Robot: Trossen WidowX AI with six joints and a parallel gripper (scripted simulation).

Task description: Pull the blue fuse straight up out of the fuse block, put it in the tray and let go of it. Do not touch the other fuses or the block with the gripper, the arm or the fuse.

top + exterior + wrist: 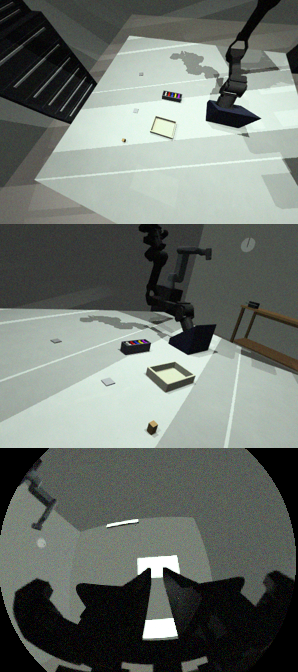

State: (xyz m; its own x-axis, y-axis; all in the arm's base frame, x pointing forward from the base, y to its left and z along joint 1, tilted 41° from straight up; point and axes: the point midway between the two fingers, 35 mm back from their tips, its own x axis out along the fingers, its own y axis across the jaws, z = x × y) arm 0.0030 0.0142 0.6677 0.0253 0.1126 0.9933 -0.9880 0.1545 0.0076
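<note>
The blue fuse [172, 95] [136, 343] sits in the middle of the dark fuse block [172, 99] [135, 349], between the red fuse [169, 94] and the yellow fuse [175, 95]. The tray [163, 127] [169, 375], pale inside with a dark wall, holds nothing. My gripper [156, 570] shows in the wrist view, slightly open with a narrow gap and nothing between the fingertips. It points up at the ceiling, far from the block and the tray. Its fingers do not show in the top and exterior views.
A white fuse [166, 93] and a purple fuse [178, 96] sit at the block's ends. Two flat grey squares [140, 74] [135, 110] and a small wooden block [123, 140] [152, 428] lie on the table. The arm rises from a dark wedge-shaped base [230, 117] [194, 340].
</note>
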